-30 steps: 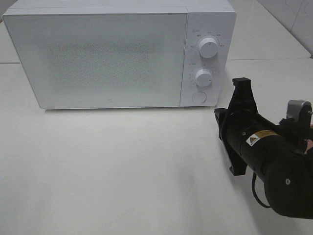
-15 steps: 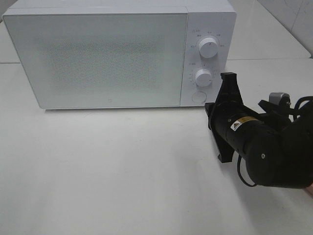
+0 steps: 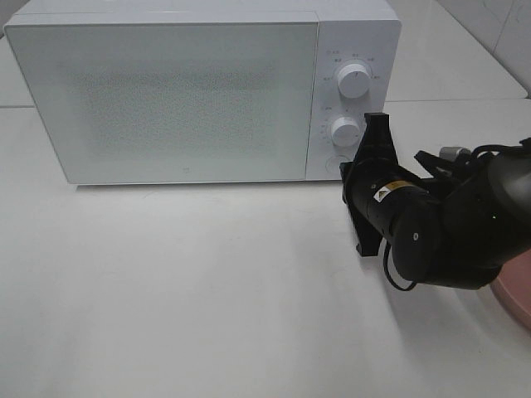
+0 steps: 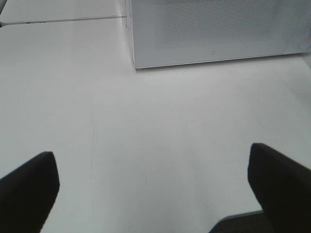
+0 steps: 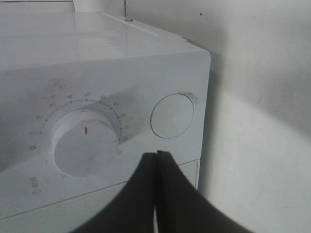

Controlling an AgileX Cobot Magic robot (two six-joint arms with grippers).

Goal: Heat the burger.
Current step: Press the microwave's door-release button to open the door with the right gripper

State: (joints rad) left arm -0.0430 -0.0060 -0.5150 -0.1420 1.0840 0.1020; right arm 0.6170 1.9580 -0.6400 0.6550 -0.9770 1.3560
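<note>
The burger is out of view. A white microwave (image 3: pixel 166 99) stands at the back of the table with its door closed. My right gripper (image 5: pixel 156 154) is shut and empty. Its tip is close in front of the round button (image 5: pixel 172 115) at the base of the control panel, just past the lower dial (image 5: pixel 85 141). From above, the right arm's black wrist (image 3: pixel 390 207) covers only the right edge of that button. My left gripper (image 4: pixel 153 187) is open over bare table in front of the microwave (image 4: pixel 214 29), with nothing between its fingers (image 4: pixel 26 189).
The upper dial (image 3: pixel 354 80) and lower dial (image 3: pixel 344 131) sit on the microwave's right panel. The edge of a pink plate (image 3: pixel 516 290) shows at the right border behind the right arm. White table (image 3: pixel 207 290) spreads in front of the microwave.
My right arm has swung left and forward toward the microwave's control panel, staying shut. The pink plate's edge has come into sight behind it. The left gripper has not changed.
</note>
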